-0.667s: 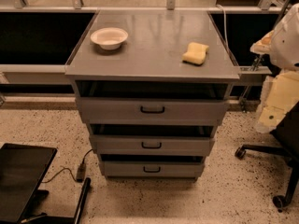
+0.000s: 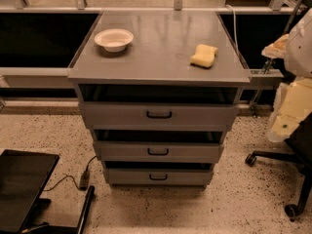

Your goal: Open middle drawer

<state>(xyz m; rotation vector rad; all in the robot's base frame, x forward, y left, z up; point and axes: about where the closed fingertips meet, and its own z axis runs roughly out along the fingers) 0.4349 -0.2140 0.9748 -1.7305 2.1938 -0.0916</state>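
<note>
No shift noted against the earlier frame | gripper [image 2: 288, 112] at right edge of view, apart from cabinet [image 2: 156, 62]; whether open or closed cannot be told | middle drawer [image 2: 122, 151] left of and below gripper, well apart | sponge [image 2: 204, 55] up-left of gripper

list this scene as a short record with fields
cabinet top: bowl left, sponge right
drawers: three, stacked, all look shut
middle drawer: black handle at centre, untouched
end effector: in view; arm at right edge, clear of the cabinet
</note>
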